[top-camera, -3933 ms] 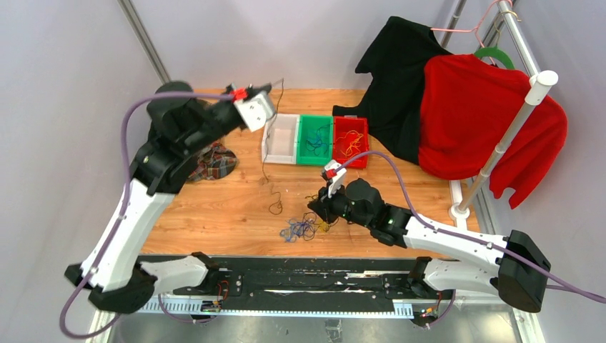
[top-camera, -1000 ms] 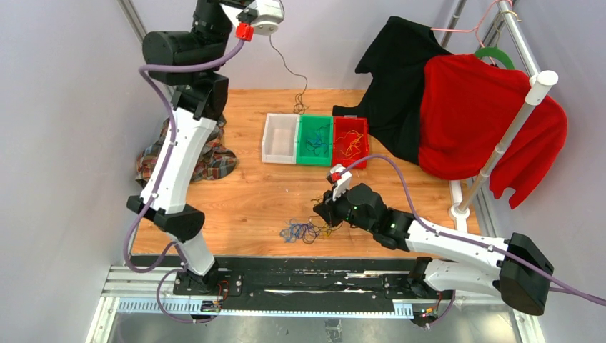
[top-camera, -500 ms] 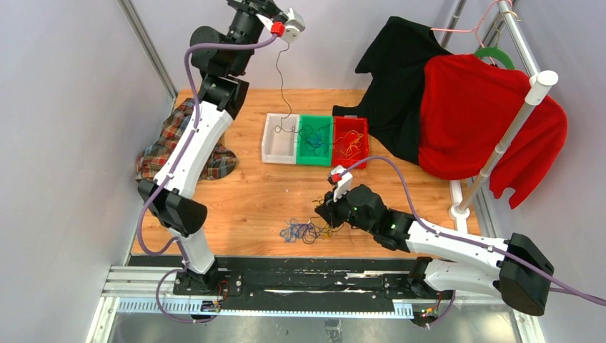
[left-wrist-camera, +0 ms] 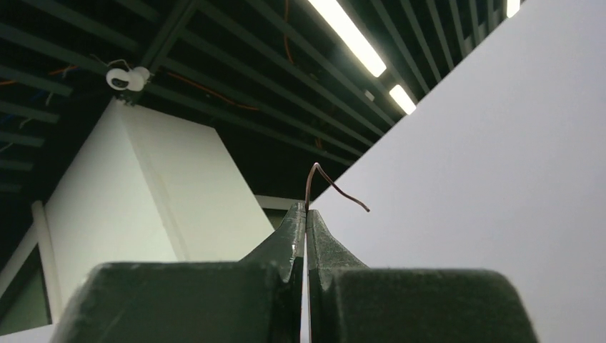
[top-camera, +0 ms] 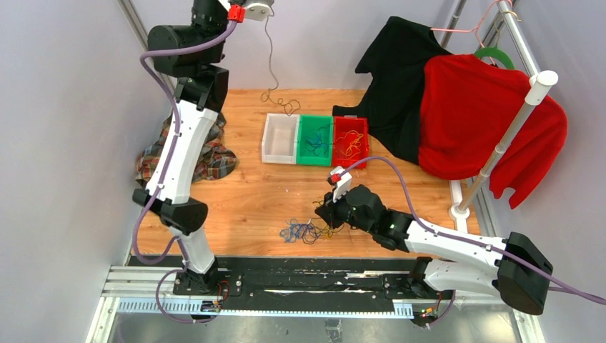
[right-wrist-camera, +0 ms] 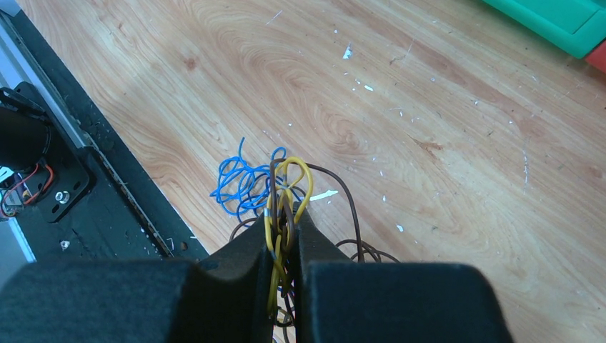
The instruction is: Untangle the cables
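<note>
A small tangle of cables (top-camera: pixel 306 230), blue, yellow and dark brown, lies near the table's front edge; it also shows in the right wrist view (right-wrist-camera: pixel 246 187). My right gripper (top-camera: pixel 323 212) (right-wrist-camera: pixel 286 218) is shut on yellow and brown strands of it, low over the wood. My left gripper (top-camera: pixel 266 10) (left-wrist-camera: pixel 306 214) is raised high at the back left, shut on one dark brown cable (top-camera: pixel 270 61) (left-wrist-camera: pixel 330 184). That cable hangs free, its curly lower end (top-camera: pixel 284 103) over the table behind the bins.
Three bins stand at the back centre: white (top-camera: pixel 280 138), green (top-camera: pixel 315 140) and red (top-camera: pixel 350 141), the green and red holding cables. A plaid cloth (top-camera: pixel 209 161) lies at the left. Black (top-camera: pixel 400 78) and red garments (top-camera: pixel 486 114) hang on a rack (top-camera: pixel 509 136) at right.
The left arm pulled the brown cable up out of the tangle and swung back; its gripper has shifted left since half a second ago. The cable's lower end moved from the white bin to behind it. The right arm held still.
</note>
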Tool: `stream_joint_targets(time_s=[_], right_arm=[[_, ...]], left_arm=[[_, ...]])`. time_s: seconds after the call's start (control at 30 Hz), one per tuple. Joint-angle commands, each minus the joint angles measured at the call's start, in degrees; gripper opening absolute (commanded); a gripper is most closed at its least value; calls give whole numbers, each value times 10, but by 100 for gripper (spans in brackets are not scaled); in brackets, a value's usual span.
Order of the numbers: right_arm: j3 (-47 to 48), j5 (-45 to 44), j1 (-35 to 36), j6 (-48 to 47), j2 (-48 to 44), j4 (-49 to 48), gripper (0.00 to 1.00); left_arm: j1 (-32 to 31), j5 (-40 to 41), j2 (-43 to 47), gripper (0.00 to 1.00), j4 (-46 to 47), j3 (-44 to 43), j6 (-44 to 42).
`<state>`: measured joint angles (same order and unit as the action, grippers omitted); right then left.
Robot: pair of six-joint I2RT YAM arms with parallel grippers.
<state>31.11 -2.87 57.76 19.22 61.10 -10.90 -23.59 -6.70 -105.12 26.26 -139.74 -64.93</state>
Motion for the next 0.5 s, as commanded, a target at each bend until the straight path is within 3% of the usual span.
stream_joint_targets(time_s=[0.0,0.33,0.47], right_arm=[[0,8,-4,9,6,-3,3],[-4,13,-5,12,1,-7,3],[-6,13,-4,14,-3,-5,2]], left_arm=[[2,7,57,1,32,137,18],[3,26,136,0,34,381,55],[2,25,136,0,35,402,51]])
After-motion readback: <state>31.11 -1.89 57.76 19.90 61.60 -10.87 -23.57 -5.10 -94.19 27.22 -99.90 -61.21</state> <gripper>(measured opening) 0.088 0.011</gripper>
